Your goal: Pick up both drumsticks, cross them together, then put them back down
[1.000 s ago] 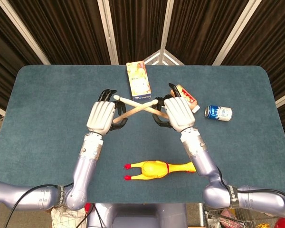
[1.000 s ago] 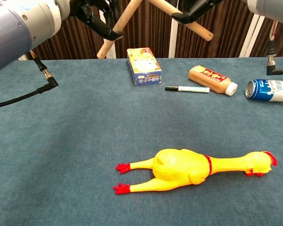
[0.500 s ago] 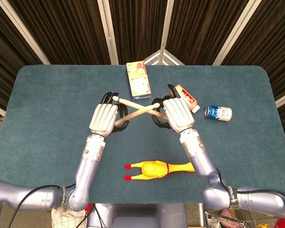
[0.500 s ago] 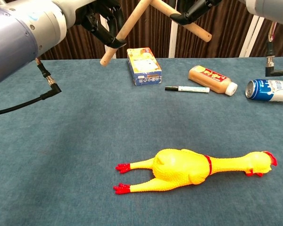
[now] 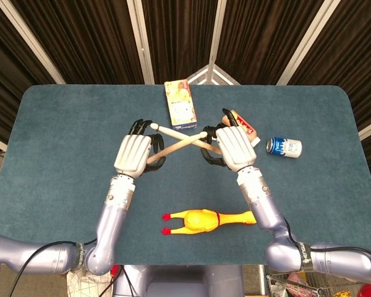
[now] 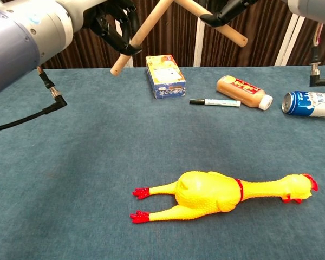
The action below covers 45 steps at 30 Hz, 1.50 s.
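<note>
Both wooden drumsticks are held in the air over the middle of the blue table (image 5: 62,154) and cross in an X. My left hand (image 5: 135,154) grips one drumstick (image 5: 176,145) near its butt; its tip points up and to the right. The other drumstick (image 5: 173,131) is gripped by my right hand (image 5: 235,148), with its tip pointing toward the left hand. In the chest view the left hand (image 6: 114,24) and its stick (image 6: 135,43) are at the top left. The right hand (image 6: 227,8) and its stick (image 6: 225,30) are at the top right.
A yellow rubber chicken (image 5: 207,219) lies near the front edge, below the hands. At the back lie a yellow carton (image 5: 180,105), a brown bottle (image 6: 244,91), a black-capped marker (image 6: 214,102) and a blue can (image 5: 284,146) on its side.
Both hands have shifted only slightly and still hold the sticks crossed. The left stick's lower end has dropped a little.
</note>
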### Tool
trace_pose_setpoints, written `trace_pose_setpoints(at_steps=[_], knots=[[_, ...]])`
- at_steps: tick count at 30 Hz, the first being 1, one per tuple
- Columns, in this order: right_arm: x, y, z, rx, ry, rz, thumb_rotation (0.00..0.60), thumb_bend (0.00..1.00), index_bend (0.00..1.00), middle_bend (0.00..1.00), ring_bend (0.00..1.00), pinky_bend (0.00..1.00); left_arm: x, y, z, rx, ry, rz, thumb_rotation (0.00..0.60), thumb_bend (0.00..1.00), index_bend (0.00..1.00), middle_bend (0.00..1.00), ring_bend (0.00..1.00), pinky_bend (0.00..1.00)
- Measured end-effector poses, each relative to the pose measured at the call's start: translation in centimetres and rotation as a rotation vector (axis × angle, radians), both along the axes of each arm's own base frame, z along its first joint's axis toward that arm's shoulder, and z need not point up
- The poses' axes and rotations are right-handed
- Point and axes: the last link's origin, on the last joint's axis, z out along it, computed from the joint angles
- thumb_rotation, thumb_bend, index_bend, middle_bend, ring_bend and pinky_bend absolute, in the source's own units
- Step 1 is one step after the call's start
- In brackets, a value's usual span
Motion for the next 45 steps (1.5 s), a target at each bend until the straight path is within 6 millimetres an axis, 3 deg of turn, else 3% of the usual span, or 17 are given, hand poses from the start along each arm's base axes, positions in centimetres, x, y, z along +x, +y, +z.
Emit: trace_pose_setpoints(at_steps=[8, 17, 23, 34, 45], knots=[[-2.8, -0.4, -0.4, -0.01, 0.031, -0.054, 0.6, 0.52, 0.72, 0.62, 0.44, 0.05, -2.8, -0.7, 1.2, 0.034, 0.135, -0.054, 0.6, 0.44, 0.61, 0.6, 0.13, 0.09], [-6.9, -1.3, -0.7, -0.04, 0.091, -0.103, 0.6, 0.52, 0.72, 0.62, 0.44, 0.05, -9.6, -1.3, 3.9, 0.054, 0.375, -0.084, 0.6, 0.44, 0.61, 0.6, 0.13, 0.08], [-8.6, -0.8, -1.3, -0.027, 0.096, -0.092, 0.6, 0.52, 0.72, 0.62, 0.44, 0.05, -15.2, -1.6, 4.1, 0.022, 0.543, -0.041, 0.6, 0.44, 0.61, 0.6, 0.13, 0.08], [-9.6, 0.5, -2.2, -0.018, 0.116, -0.048, 0.6, 0.52, 0.72, 0.62, 0.44, 0.05, -21.7, -0.2, 2.0, 0.002, 0.698, 0.013, 0.6, 0.44, 0.61, 0.6, 0.13, 0.08], [-10.8, 0.1, -1.9, 0.003, 0.112, -0.114, 0.6, 0.52, 0.72, 0.62, 0.44, 0.05, -23.7, 2.1, -1.8, -0.004, 0.811, 0.054, 0.6, 0.44, 0.61, 0.6, 0.13, 0.08]])
